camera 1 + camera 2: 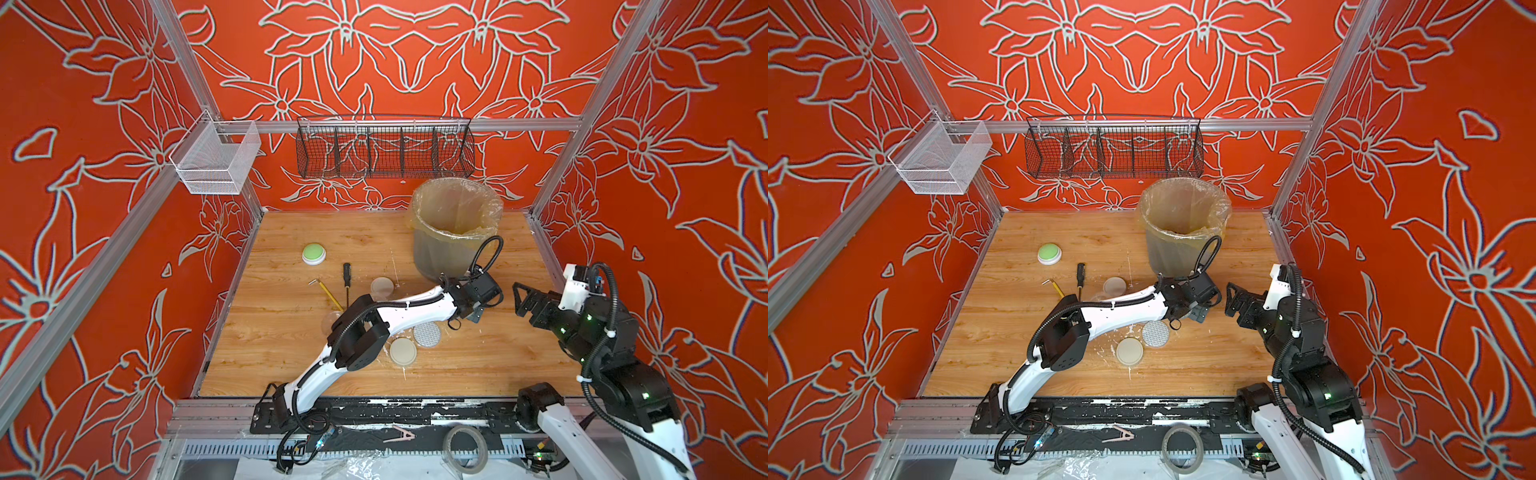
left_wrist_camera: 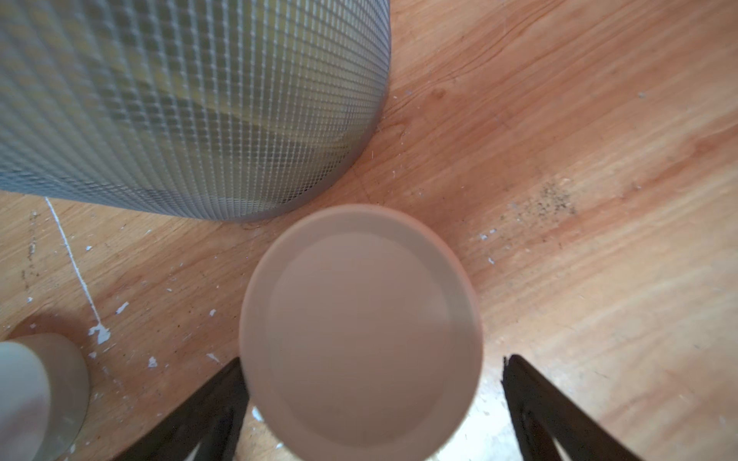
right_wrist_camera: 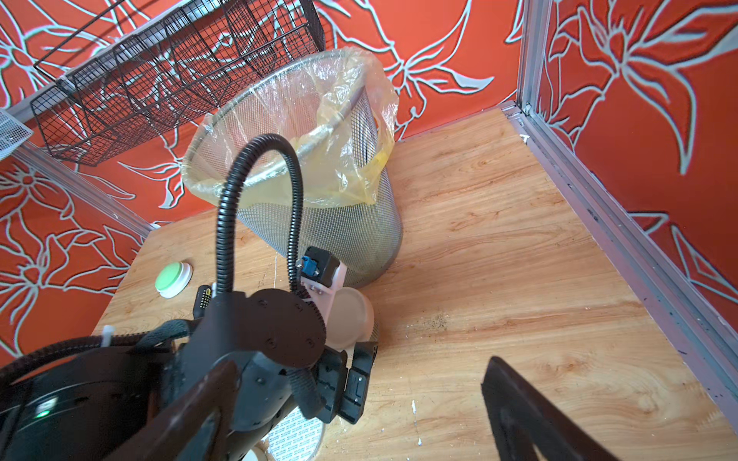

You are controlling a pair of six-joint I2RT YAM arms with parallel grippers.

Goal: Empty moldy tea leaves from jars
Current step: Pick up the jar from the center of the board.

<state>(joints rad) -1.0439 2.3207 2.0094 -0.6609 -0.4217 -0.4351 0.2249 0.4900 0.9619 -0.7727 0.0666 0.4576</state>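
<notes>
In front of the grey wire-mesh bin with a yellowish plastic liner (image 1: 432, 257), toward its left, stand small clear glass jars under round lids. One cream lid (image 1: 381, 286) is nearest the bin. Farther forward, a second cream lid (image 1: 402, 351) sits just beside a white lid with grey dots (image 1: 427, 333). Seen from above, the lids hide the tea leaves, so I cannot tell how full any jar is.

Just in front of the bin's foot stands one more cream-lidded glass jar (image 2: 359, 319). It is upright, with its long axis vertical and its lid on. The left claw (image 2: 371, 359) hangs directly over it, spread wide and holding nothing. One dark finger (image 2: 215, 407) lies at the lid's edge, though I cannot tell whether it touches. The other finger (image 2: 559, 411) stands clear of the lid, so the jar sits off-centre between them.

Farther right, in front of the bin's right side, the right claw (image 1: 519, 300) hovers wide and empty. It is well apart from that jar and points toward the left wrist.

The left arm is plainly the nearer. The coming grasp probably turns on centring the claw across the lid before it closes.
</notes>
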